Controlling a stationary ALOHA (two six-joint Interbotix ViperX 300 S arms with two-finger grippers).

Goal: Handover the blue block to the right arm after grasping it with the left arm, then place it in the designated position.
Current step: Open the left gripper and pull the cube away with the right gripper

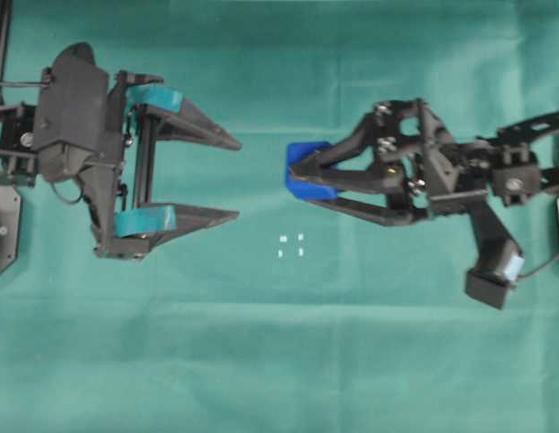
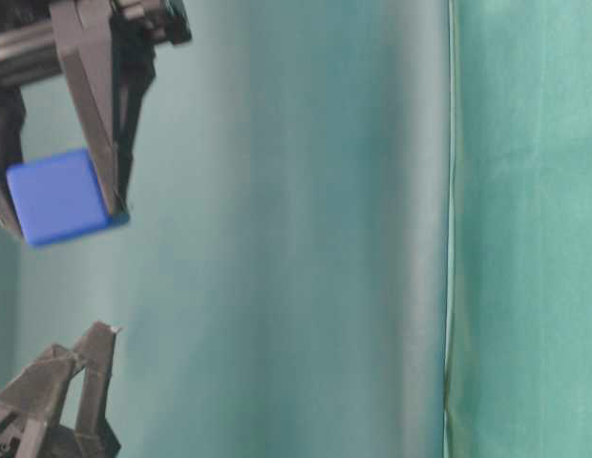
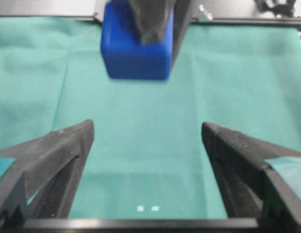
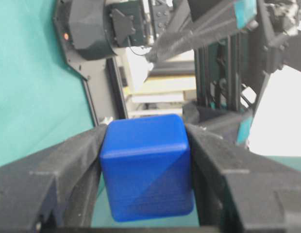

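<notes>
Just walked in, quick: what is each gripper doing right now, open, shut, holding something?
Left gripper: open, holding nothing.
Right gripper: shut on the blue block, held above the green cloth.

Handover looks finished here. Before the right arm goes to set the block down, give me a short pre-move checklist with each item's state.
1. Small bright blue cube clamped between the right gripper fingers: ok.
2. Left gripper with teal bands open and apart from the cube: ok.
3. Four white marks on the green cloth visible and uncovered: ok.
4. Cube over the marks: not ok, it sits off to one side in the overhead view.
5. Cube's height above the cloth: well clear of it.
</notes>
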